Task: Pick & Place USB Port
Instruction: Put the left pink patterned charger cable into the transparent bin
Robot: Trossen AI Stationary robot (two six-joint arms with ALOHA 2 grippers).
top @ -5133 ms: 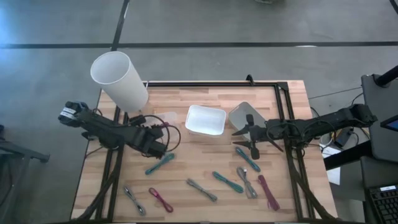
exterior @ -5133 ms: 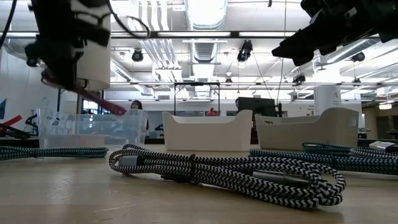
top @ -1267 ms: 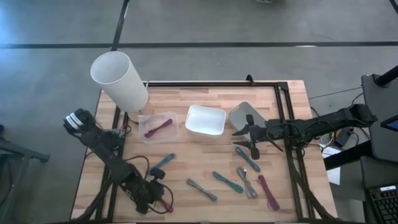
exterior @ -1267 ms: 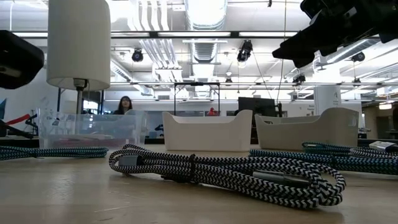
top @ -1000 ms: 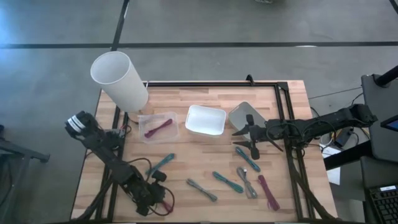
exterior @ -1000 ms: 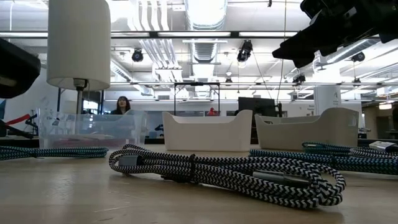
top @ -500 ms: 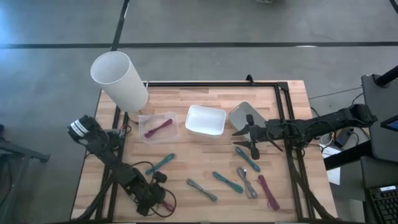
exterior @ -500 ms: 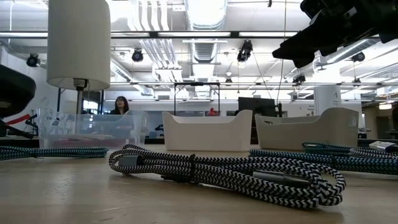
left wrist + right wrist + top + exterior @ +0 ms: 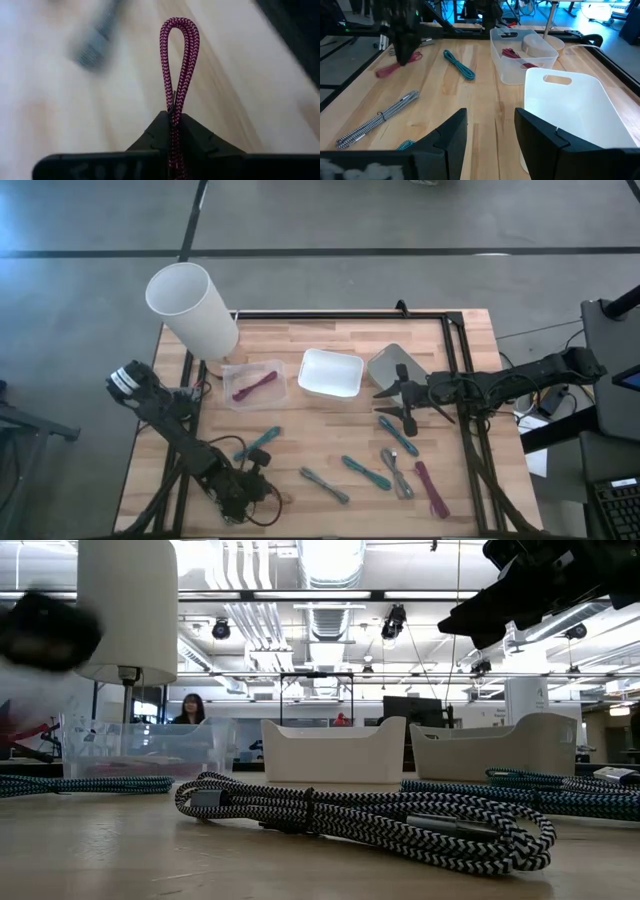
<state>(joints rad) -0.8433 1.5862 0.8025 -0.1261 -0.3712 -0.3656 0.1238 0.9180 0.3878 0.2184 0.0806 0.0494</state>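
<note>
Now the left gripper (image 9: 243, 492) sits low at the near-left corner of the table (image 9: 330, 340), and the left wrist view shows its fingers (image 9: 150, 140) pinched tight on a magenta cable (image 9: 178, 65), the doubled loop sticking straight out past the tips. So this is the pick step, grip just made, cable apparently still down near the wood (whether it has cleared the surface, I cannot tell).

Next, by my reading: lift it clean and carry it up-table to the clear bin (image 9: 254, 384), which already holds one magenta cable (image 9: 254, 385). That calls for a firm pinch, because a limp cable can slide out or trail and snag the teal cable (image 9: 258, 443) lying on the way.

Meanwhile the right gripper (image 9: 405, 404) waits over the right half, beside the grey bin (image 9: 385, 365), its fingers (image 9: 451, 132) partly open with nothing between them.

Hard to make out: from above, the arm covers nearly all of the held cable. The low view gives only a dark blur at upper left, and the connector ends are not visible.
</note>
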